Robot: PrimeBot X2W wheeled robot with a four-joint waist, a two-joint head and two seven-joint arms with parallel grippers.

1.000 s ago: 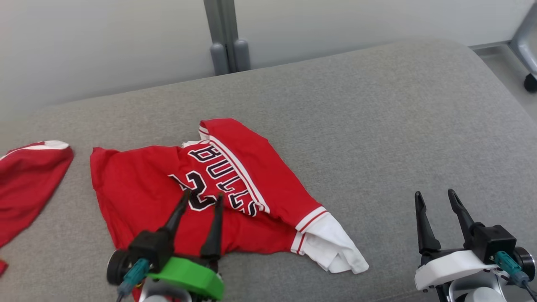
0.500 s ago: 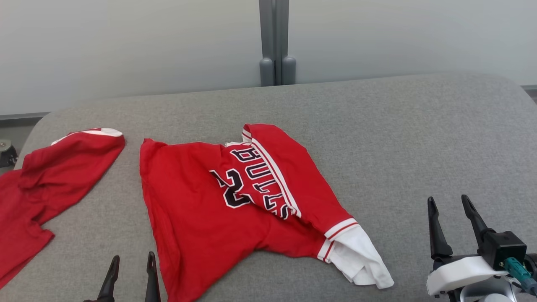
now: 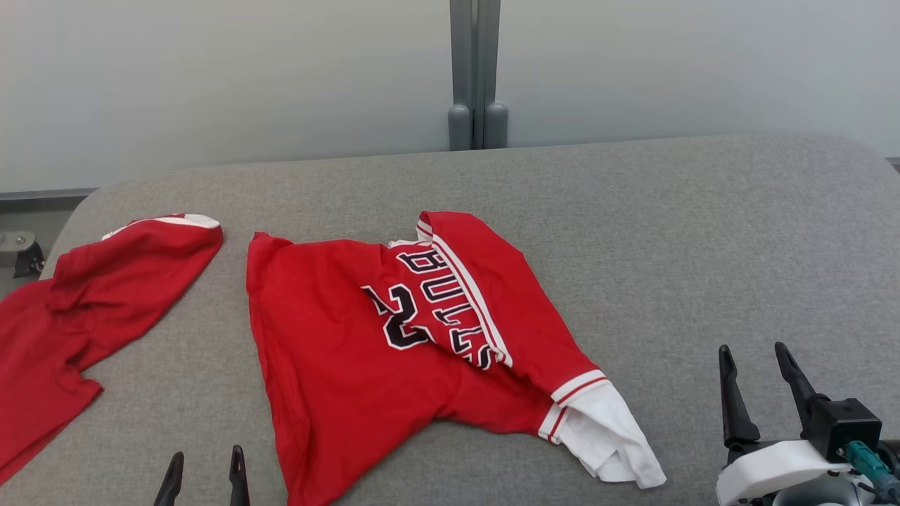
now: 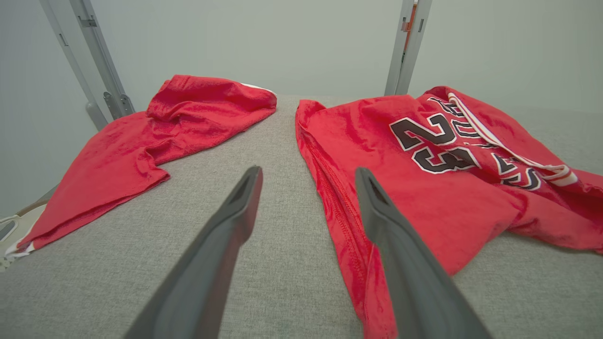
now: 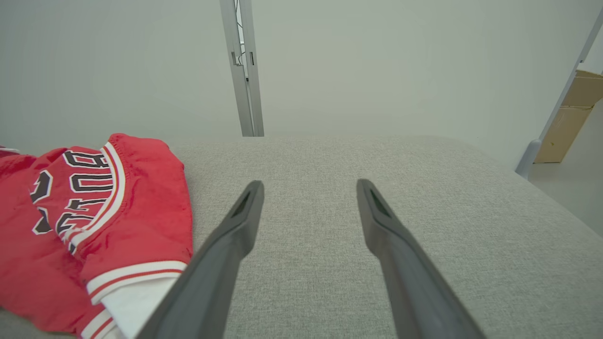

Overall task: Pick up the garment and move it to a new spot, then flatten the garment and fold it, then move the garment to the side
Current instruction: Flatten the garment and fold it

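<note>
Left gripper [image 3: 205,457] has backed off the jersey [image 3: 330,365] and sits beside its hem, fingers apart and empty, same as the right gripper [image 3: 753,348]; jersey lies rumpled mid grey cushion [image 3: 668,232]; looks light, floppy, probably slippery, so I'd pinch a hem corner.

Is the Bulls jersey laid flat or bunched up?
Bunched, not flat: the jersey lies rumpled on the grey cushion, one side folded over the lettering, its white sleeve crumpled at the near right.
</note>
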